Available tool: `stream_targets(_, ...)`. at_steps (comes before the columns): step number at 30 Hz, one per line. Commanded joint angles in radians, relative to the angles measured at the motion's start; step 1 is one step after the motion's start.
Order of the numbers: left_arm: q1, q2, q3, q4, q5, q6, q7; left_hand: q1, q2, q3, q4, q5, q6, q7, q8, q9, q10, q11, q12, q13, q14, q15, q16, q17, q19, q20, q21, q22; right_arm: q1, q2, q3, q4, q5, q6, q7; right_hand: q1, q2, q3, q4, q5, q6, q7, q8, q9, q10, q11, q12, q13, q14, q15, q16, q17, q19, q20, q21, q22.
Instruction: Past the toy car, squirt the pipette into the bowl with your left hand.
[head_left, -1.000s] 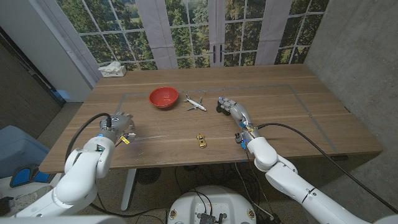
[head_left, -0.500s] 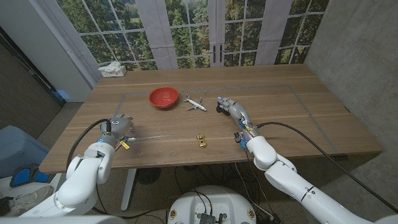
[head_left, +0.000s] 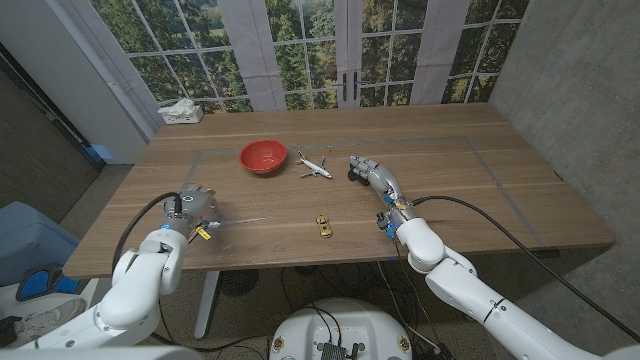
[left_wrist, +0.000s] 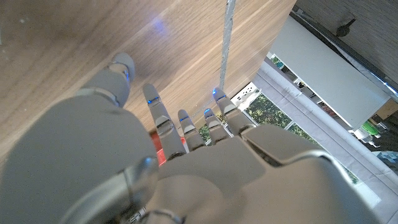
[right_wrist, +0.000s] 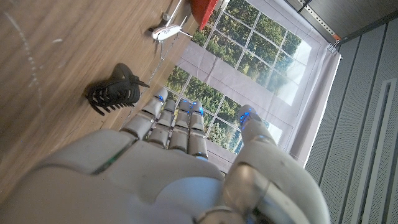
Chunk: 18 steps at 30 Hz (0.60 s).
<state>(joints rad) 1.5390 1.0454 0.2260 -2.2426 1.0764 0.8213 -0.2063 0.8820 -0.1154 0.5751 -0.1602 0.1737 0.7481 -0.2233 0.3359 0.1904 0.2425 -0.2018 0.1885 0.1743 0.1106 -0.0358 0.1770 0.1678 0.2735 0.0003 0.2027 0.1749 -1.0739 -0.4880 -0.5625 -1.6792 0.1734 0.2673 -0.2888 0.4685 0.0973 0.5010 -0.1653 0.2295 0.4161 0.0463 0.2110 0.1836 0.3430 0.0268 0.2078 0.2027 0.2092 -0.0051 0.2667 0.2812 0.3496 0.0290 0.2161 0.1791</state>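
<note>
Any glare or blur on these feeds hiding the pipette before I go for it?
Head view: sharp, evenly daylit; the pipette is a faint clear streak on the table beside the left hand. Left wrist view: a soft bluish glare spot on the wood, and the close hand is blurred. Right wrist view: windows bright, the black hair claw is sharp.

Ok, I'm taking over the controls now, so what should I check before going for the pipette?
1. Left hand free: ok, fingers apart, nothing held.
2. Pipette near that hand: ok, it lies on the table beside it.
3. Pipette filled: cannot tell.
4. Bowl upright and uncovered: ok.
5. Toy car apart from the pipette: ok.
6. Right hand out of the way: ok, across the table.
</note>
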Motion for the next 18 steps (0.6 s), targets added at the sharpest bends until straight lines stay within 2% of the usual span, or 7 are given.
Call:
stream_targets(1,-0.064,0.066,0.082,-0.033,-0.039,0.067,-0.043,-0.005,0.018,-0.010,0.002,-0.001,0.011,0.005,-0.001,0.001,-0.005,-0.002,0.001,0.004,-0.005,-0.041,0.000,0.002,-0.001,0.005,-0.006,0.002,-0.007,-0.005,0.007,0.002,0.003,0.018,-0.001,-0.007,-0.010,-0.006,0.000,0.002,0.009,-0.004,-0.004,0.005,0.001,0.002,0.001,0.002,-0.001,0.005,0.003,0.005,-0.001,-0.003,-0.003,0.003)
stream_targets(6,-0.085,0.080,0.109,-0.037,-0.056,0.096,-0.046,-0.009,0.032,-0.015,0.007,-0.001,0.028,0.005,0.000,0.001,0.001,-0.005,0.003,0.004,-0.006,-0.039,0.000,0.002,-0.002,0.008,-0.006,0.003,-0.009,-0.006,0.008,0.002,-0.001,0.025,-0.003,-0.009,-0.011,-0.011,0.003,0.001,0.012,-0.002,-0.004,0.006,0.005,0.004,0.002,0.002,0.000,0.006,0.004,0.007,-0.001,-0.001,-0.003,0.003)
stream_targets(18,-0.146,0.115,0.188,-0.022,-0.080,0.133,-0.035,-0.022,0.073,-0.025,0.018,-0.001,0.008,0.004,-0.021,0.001,-0.005,0.005,0.001,0.004,-0.008,-0.030,0.002,0.002,-0.007,0.010,-0.006,0.004,-0.010,-0.008,0.010,0.003,0.001,0.034,0.006,-0.017,-0.013,-0.021,0.008,-0.002,0.016,-0.002,-0.005,0.006,0.006,0.003,0.002,0.003,0.000,0.003,0.005,0.010,-0.003,-0.003,-0.003,0.004)
